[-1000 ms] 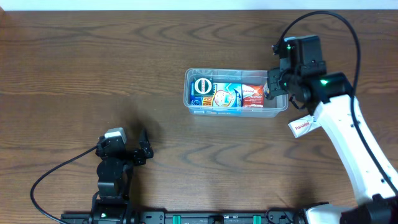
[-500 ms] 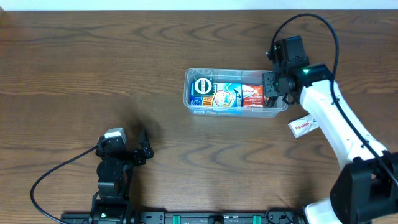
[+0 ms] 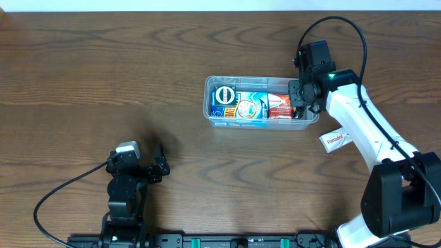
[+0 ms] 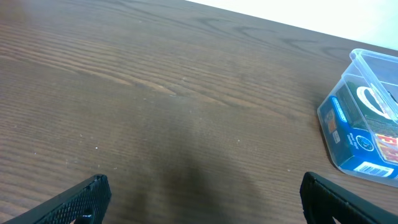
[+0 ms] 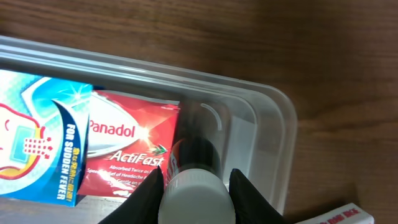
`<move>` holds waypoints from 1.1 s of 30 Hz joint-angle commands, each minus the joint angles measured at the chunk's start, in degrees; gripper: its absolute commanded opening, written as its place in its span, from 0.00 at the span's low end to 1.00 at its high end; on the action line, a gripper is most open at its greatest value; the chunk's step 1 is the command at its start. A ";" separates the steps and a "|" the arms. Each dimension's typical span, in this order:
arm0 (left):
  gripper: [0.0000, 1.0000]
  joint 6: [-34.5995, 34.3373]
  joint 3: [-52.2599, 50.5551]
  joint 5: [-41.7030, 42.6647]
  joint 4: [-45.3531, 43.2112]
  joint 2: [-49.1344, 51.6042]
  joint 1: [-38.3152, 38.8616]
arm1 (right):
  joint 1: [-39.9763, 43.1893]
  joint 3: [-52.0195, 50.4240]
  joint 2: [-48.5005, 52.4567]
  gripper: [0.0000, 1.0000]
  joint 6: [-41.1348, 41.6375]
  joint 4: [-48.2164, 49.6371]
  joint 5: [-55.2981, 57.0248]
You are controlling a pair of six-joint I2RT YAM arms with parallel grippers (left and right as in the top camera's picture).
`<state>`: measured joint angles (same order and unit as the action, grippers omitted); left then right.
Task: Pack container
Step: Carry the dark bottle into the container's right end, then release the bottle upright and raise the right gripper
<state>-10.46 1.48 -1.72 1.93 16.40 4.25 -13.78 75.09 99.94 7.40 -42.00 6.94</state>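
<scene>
The container (image 3: 262,80) is a clear plastic tub at the table's middle, and its right end shows in the right wrist view (image 5: 273,106). Inside it lie a dark blue box (image 3: 223,98), a light blue box (image 3: 251,107) and a red Panadol ActiFast box (image 3: 279,107). My right gripper (image 3: 298,103) is shut on a dark bottle (image 5: 198,146) by its white cap (image 5: 194,199). The bottle points down into the tub's right end, beside the red box (image 5: 127,149). My left gripper (image 3: 160,165) stands open near the front left, holding nothing (image 4: 205,199).
A white and red Panadol box (image 3: 334,140) lies on the table just right of the tub, under my right arm; its corner shows in the right wrist view (image 5: 339,214). The tub's left end (image 4: 373,59) is at the far right of the left wrist view.
My right gripper has carried the bottle a little left and down into the tub's right end. The left arm has not moved.
</scene>
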 commanded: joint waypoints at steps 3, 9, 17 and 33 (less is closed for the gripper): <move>0.98 0.37 -1.25 -0.87 2.05 0.02 0.22 | -0.85 1.03 0.15 0.30 2.60 -0.17 3.19; 0.98 0.37 -1.25 -0.90 2.05 0.02 0.22 | -0.87 1.03 0.15 0.33 4.90 -0.20 3.17; 0.98 0.37 -1.25 -0.87 2.05 0.02 0.22 | -0.87 1.03 0.15 0.35 5.86 -0.50 3.17; 0.98 0.35 -1.25 -0.87 2.05 0.02 0.22 | 0.52 1.95 -10.32 0.75 6.12 -1.31 7.15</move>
<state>-10.46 1.48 -1.72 1.93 16.40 4.25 -13.72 75.20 95.29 13.06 -42.04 10.57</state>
